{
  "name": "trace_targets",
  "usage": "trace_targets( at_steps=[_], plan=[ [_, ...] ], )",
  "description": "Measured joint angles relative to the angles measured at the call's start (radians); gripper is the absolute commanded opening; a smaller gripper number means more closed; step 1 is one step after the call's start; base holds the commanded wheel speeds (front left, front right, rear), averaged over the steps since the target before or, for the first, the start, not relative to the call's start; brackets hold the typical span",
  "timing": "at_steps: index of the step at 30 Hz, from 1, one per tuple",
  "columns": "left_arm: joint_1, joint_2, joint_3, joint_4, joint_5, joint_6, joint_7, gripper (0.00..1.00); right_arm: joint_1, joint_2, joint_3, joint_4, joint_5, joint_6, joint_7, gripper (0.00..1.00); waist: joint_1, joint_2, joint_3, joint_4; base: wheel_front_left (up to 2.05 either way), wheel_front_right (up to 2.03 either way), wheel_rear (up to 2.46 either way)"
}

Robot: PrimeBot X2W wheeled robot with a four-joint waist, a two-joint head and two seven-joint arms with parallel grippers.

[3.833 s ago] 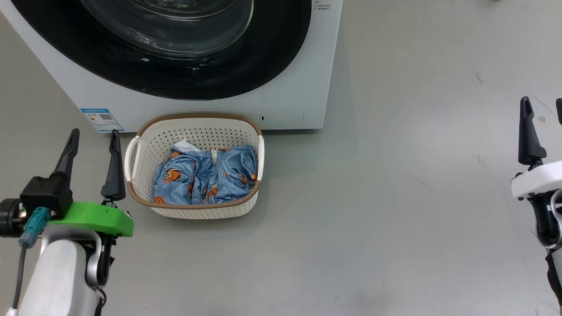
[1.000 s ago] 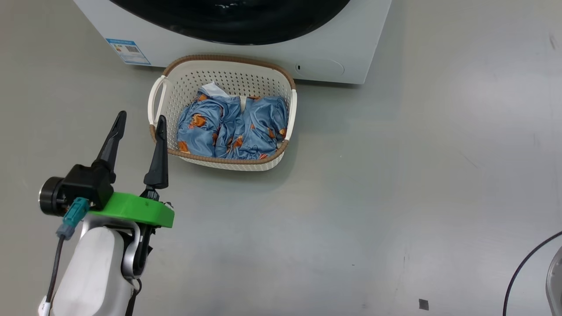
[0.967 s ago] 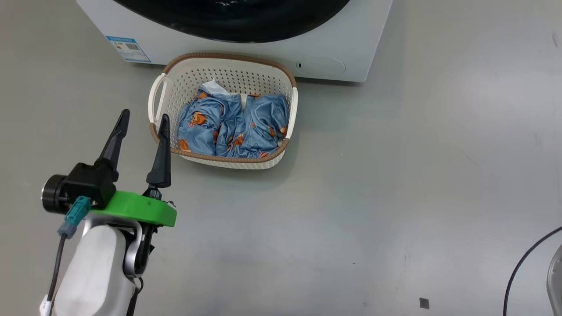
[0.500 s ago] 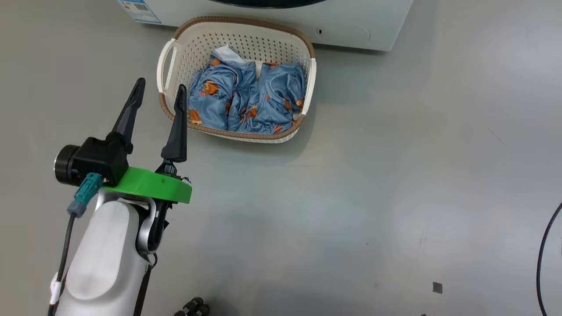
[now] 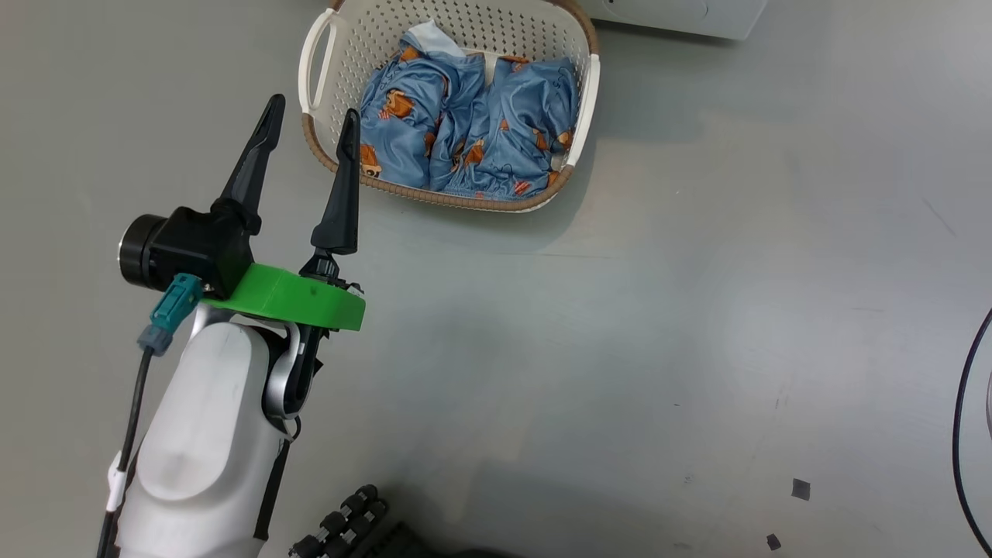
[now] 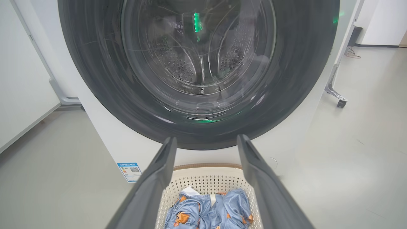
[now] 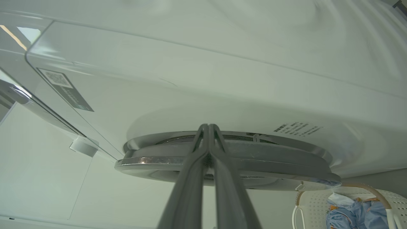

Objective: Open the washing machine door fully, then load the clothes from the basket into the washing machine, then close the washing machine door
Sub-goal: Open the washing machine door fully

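The cream basket [image 5: 318, 46] stands on the grey floor before the washing machine [image 5: 682, 15], with the light-blue clothes [image 5: 473, 116] crumpled inside. My left gripper [image 5: 311, 110] is open and empty, just left of the basket's near left corner. In the left wrist view the left gripper [image 6: 206, 140] points at the washing machine door [image 6: 95, 79], whose black rim lies flat against the white front, above the basket [image 6: 206, 179] and clothes [image 6: 210, 213]. My right gripper [image 7: 208, 127] is shut, its tips at the edge-on door [image 7: 270, 165] rim beside the washing machine [image 7: 222, 79] front.
A black cable [image 5: 961, 434] curves along the right edge of the floor, and dark ribbed parts of my base [image 5: 349, 519] show at the bottom. A wheeled stand leg [image 6: 337, 95] stands right of the washer. A blue label [image 6: 130, 170] marks its lower left corner.
The head camera has shifted, so the basket and washer slid up the picture. My left gripper stays open beside the basket. The right gripper has left the head view.
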Motion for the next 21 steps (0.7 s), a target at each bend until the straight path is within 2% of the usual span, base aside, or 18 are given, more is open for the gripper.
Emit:
trace_targets(
  at_steps=[21],
  plan=[
    [-0.073,-0.020,-0.055,0.011,-0.010,0.000,0.000,1.00,-0.074,-0.003,0.055,0.051,-0.048,-0.008,0.035,0.00,0.0000,0.0000,0.096,0.075,0.00,0.00,0.00]
  ],
)
